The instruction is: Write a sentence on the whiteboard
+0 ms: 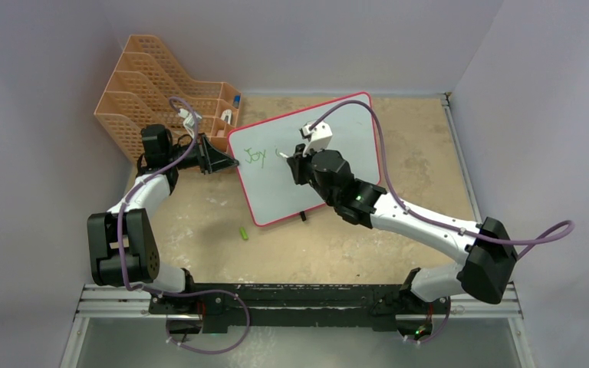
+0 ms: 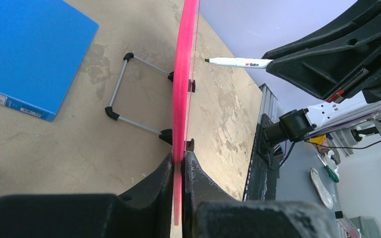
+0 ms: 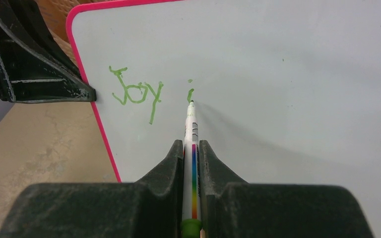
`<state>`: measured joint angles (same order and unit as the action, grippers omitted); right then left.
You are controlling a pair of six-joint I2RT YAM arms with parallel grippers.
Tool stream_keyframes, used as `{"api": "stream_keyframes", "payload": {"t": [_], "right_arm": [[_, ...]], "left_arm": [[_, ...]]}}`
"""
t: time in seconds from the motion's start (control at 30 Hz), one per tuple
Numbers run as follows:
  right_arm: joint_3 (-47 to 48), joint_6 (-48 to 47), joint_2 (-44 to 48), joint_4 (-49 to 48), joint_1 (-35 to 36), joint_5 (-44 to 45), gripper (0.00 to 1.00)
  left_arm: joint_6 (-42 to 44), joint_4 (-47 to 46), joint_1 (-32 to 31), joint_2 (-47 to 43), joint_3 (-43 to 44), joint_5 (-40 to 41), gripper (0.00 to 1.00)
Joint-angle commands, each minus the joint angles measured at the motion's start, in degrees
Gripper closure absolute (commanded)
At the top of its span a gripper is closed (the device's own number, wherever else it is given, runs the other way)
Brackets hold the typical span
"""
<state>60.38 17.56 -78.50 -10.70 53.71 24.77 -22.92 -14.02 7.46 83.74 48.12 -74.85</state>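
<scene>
The whiteboard [image 1: 345, 165], white with a pink frame, stands tilted on its stand at the table's middle. My left gripper [image 1: 230, 162] is shut on its left edge, and the left wrist view shows the pink rim [image 2: 181, 99] pinched between the fingers. My right gripper [image 3: 192, 146] is shut on a white marker [image 3: 191, 124] with a rainbow stripe. The marker's green tip is just off the board, near the foot of a fresh "i". The sentence [image 3: 136, 91] reads "Joy i" in green, near the board's upper left corner. From the left wrist the marker [image 2: 238, 62] points at the board face.
An orange mesh file organiser [image 1: 153, 84] stands at the back left, just behind my left gripper. A small green cap [image 1: 242, 232] lies on the table in front of the board. A blue folder [image 2: 25, 54] lies behind the board, beside its wire stand [image 2: 124, 91].
</scene>
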Motion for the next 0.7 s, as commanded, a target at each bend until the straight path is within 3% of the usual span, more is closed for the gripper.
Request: {"api": "stream_keyframes", "payload": {"t": [0.0,0.67], "right_arm": [[2.20,0.03,-0.34,-3.41,-0.06,1.31,1.00],[2.41,-0.33,-0.76,-4.86,-0.10,3.09,1.00]], "left_arm": [[1.25,0.02,-0.76,-1.13,1.55,-0.65,1.00],[1.12,-0.05,-0.74,-1.04,1.54,-0.67,1.00]]}}
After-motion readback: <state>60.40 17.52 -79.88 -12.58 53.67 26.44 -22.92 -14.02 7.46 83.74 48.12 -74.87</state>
